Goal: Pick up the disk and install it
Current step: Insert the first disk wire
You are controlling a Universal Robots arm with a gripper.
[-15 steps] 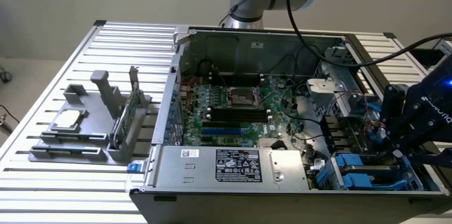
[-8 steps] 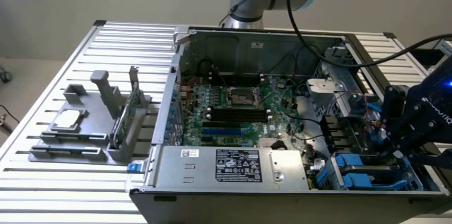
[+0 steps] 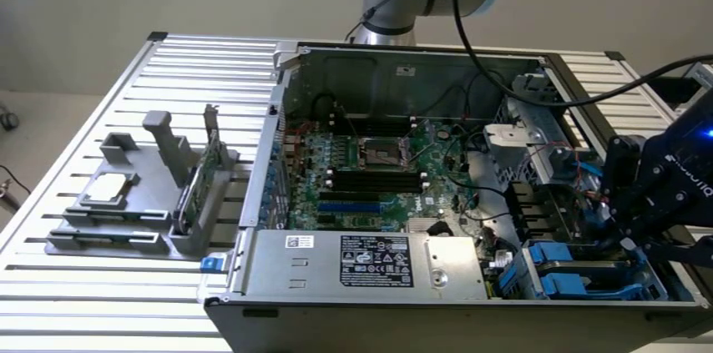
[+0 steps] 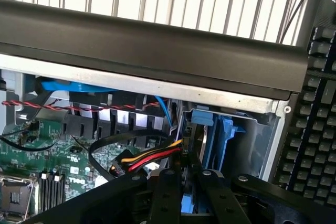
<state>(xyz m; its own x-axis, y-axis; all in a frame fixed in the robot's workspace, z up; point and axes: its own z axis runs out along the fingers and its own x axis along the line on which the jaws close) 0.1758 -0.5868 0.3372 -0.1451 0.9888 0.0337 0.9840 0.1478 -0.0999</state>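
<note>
The disk point(image 3: 590, 274) sits in the drive bay at the front corner of the open computer case point(image 3: 334, 282), on the exterior view's right. It shows as a grey body with blue rails. My black gripper point(image 3: 626, 244) reaches down onto it from above. In the wrist view the disk point(image 4: 190, 145) stands edge-on in the bay between blue plastic rails point(image 4: 223, 132). My gripper point(image 4: 188, 192) has its two fingers point(image 4: 167, 192) drawn close together on the disk's near edge. Yellow, red and black power wires point(image 4: 152, 157) run up to the disk.
The case lies on a slatted metal table point(image 3: 112, 286), with a green motherboard point(image 3: 368, 169) and a grey power supply point(image 3: 368, 259) inside. A grey holder point(image 3: 145, 203) at the exterior view's left carries a small silver chip and a green card. A black keyboard point(image 4: 315, 124) lies beside the case.
</note>
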